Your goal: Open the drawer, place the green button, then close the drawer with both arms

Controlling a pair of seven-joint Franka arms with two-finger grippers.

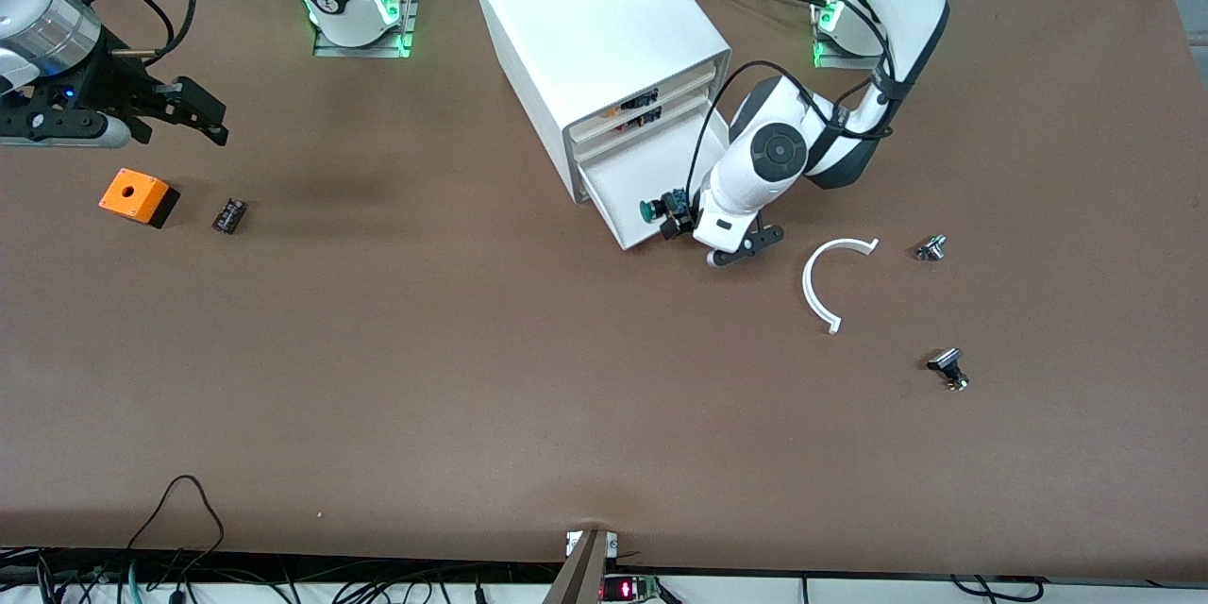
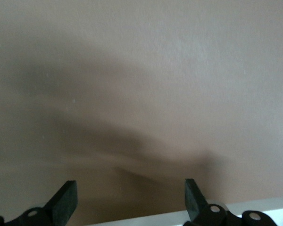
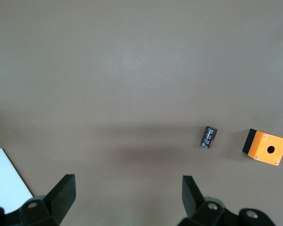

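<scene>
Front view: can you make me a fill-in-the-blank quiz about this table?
The big white cabinet's ____ drawer is pulled out.
The small push-button in it has a dark ____ cap.
The left gripper beside it and the right gripper above the table near the orange box with a hole both have ____ fingers.
Missing: lowest; green; open.

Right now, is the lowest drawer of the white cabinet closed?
No, the lowest drawer is pulled out of the cabinet, and the green button sits at its open end.

left wrist view blurred; drawer [image 1: 634, 192] interior partly hidden by left arm [image 1: 769, 160].
</scene>
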